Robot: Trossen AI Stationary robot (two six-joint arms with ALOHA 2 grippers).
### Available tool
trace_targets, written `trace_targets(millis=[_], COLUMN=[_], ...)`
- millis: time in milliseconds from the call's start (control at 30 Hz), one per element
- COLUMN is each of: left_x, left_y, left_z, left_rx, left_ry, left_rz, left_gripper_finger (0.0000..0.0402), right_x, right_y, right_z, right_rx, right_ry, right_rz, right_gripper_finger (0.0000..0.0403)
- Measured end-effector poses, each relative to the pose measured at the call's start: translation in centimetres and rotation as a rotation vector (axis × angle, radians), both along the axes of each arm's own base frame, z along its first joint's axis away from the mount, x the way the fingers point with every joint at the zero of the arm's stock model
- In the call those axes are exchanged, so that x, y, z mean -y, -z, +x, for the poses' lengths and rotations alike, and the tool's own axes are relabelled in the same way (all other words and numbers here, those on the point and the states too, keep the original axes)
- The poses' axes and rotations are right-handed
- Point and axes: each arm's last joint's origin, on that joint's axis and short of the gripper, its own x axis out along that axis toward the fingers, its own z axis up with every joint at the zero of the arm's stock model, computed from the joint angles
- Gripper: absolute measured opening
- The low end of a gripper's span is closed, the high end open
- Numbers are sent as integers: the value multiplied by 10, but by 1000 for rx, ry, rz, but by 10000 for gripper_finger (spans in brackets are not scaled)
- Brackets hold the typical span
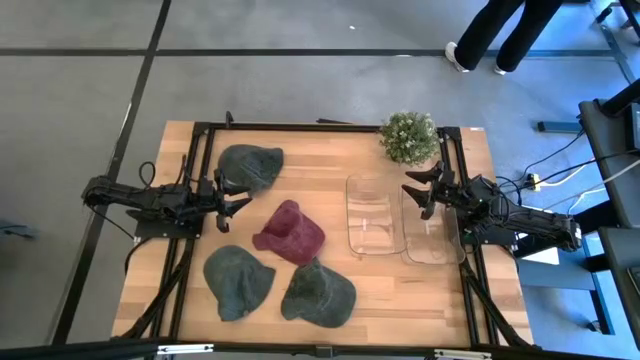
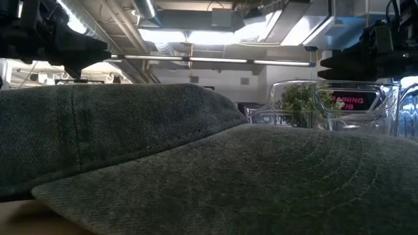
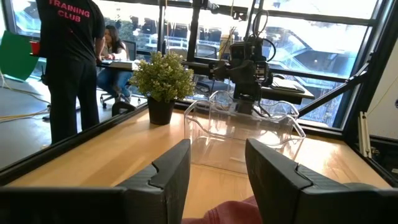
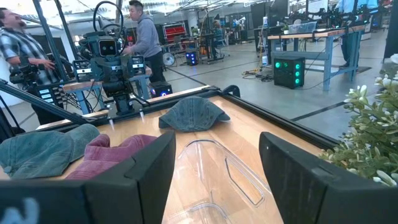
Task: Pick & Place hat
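Several caps lie crown up on the wooden table: a grey-green one [image 1: 250,166] at the far left, a maroon one [image 1: 291,232] in the middle, two grey-green ones [image 1: 238,281] [image 1: 319,294] near the front edge. My left gripper [image 1: 238,194] hovers open between the far grey cap and the maroon cap; the maroon cap [image 3: 233,211] peeks up between its fingers. My right gripper [image 1: 422,187] is open above the far end of the right clear bin [image 1: 433,226]. In the right wrist view the far cap [image 4: 190,113] and maroon cap [image 4: 106,154] lie ahead.
Two clear plastic bins [image 1: 372,216] stand side by side right of the caps. A potted plant [image 1: 409,137] sits at the far right corner. People stand beyond the table [image 1: 500,35]. Bare wood lies along the table's left edge [image 1: 150,250].
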Motion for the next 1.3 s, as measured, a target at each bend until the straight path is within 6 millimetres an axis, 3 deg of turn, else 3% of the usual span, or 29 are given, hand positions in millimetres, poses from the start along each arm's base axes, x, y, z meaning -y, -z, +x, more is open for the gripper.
trace_targets(millis=[1300], left_x=[-1], left_y=[-4], left_z=[-1], left_rx=[55], left_ry=[-40], left_rz=[-58], left_gripper_finger=[155], right_x=[2], right_y=[-1], right_z=[-1], right_rx=[37], right_ry=[53], right_rz=[75], right_gripper_finger=[233])
